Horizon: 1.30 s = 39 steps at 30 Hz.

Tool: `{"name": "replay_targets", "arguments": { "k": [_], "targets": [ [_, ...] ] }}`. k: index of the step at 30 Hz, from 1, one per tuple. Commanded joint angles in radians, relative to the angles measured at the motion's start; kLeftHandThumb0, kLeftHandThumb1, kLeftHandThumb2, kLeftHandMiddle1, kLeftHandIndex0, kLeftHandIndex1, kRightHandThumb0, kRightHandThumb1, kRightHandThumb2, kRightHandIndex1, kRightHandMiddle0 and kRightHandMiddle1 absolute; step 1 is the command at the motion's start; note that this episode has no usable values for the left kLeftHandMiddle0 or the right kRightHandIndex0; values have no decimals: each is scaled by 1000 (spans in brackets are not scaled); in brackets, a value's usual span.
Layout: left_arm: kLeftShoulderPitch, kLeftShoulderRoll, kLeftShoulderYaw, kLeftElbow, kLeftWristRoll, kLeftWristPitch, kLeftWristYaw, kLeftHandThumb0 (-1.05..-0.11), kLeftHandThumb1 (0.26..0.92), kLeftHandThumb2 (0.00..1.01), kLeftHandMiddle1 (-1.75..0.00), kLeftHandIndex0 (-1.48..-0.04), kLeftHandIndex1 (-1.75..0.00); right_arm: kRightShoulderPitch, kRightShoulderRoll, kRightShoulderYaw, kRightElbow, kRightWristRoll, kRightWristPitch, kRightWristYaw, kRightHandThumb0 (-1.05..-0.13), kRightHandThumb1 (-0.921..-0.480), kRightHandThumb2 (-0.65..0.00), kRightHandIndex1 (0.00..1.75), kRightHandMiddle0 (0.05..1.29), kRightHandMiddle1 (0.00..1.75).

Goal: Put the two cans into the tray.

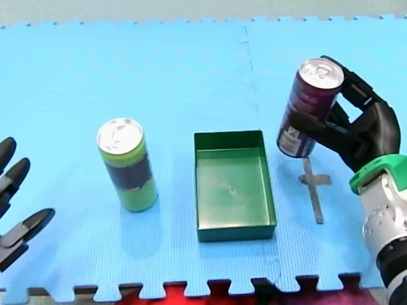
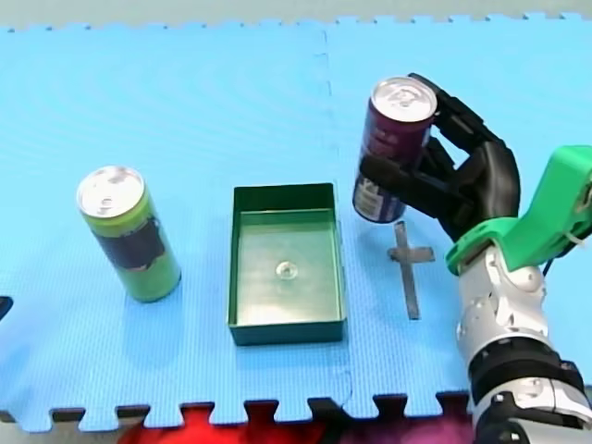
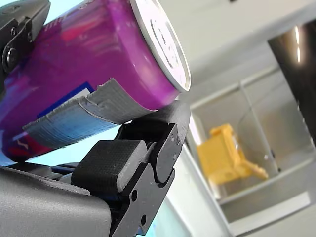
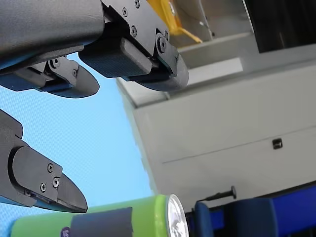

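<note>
1. Quick count from us: 2 cans, 1 tray, 2 robot hands, all over a blue foam mat (image 1: 127, 70).
2. The right hand (image 1: 351, 126) comes in from the right side of the head views. It's raised in the upper right with its black fingers (image 1: 318, 125) wrapped round the purple can (image 1: 308, 108). So it's closed on that can, 1 finger across the front and the rest behind.
3. The left hand (image 1: 16, 203) sits at the lower left edge of the first head view. It has nothing in it and isn't curled up.
4. The purple can is tilted, with its silver top leaning toward the upper right. It's just right of the tray's far right corner, above a grey cross-shaped tape mark (image 1: 315, 190) on the mat. We can't tell for sure if its base is touching the mat.
5. In the first wrist view we see that same purple can (image 3: 94, 54) up close. It has a strip of grey tape (image 3: 84, 113) along its side and rests against a padded finger (image 3: 108, 163).
6. The green can (image 1: 127, 165) stands upright on the mat left of centre, near the tray but not touching it. It's lime green with a dark band round the middle and a silver pull-tab top.
7. The second wrist view shows the green can (image 4: 143, 217) lying across the bottom of the frame, apart from the dark fingers (image 4: 133, 54).
8. The green tray (image 1: 235, 230) is a shallow rectangle in the centre of the frame, between the 2 cans. Neither can is in it yet.
</note>
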Motion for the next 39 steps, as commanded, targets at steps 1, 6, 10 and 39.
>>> {"name": "replay_targets", "arguments": {
  "k": [1,6,10,39],
  "targets": [
    [12,-3,-3,-25,-1,15,7,-1048,762,0,0,-539,-2,3,3,6,-29,7,2,9,-327,-769,0,0,1252,2],
    [20,-10,-6,-47,3,41,18,-1048,738,0,0,-538,-1,27,25,28,-95,0,17,-2,-336,-767,0,0,1253,2],
    [21,-12,-8,-55,2,52,18,-1041,731,0,0,-535,0,36,34,41,-136,1,40,-7,-341,-766,0,0,1254,2],
    [24,-27,-12,-63,15,74,34,-869,696,0,0,-528,0,24,68,93,-240,9,111,-25,-345,-759,0,4,1258,1]
  ]
}}
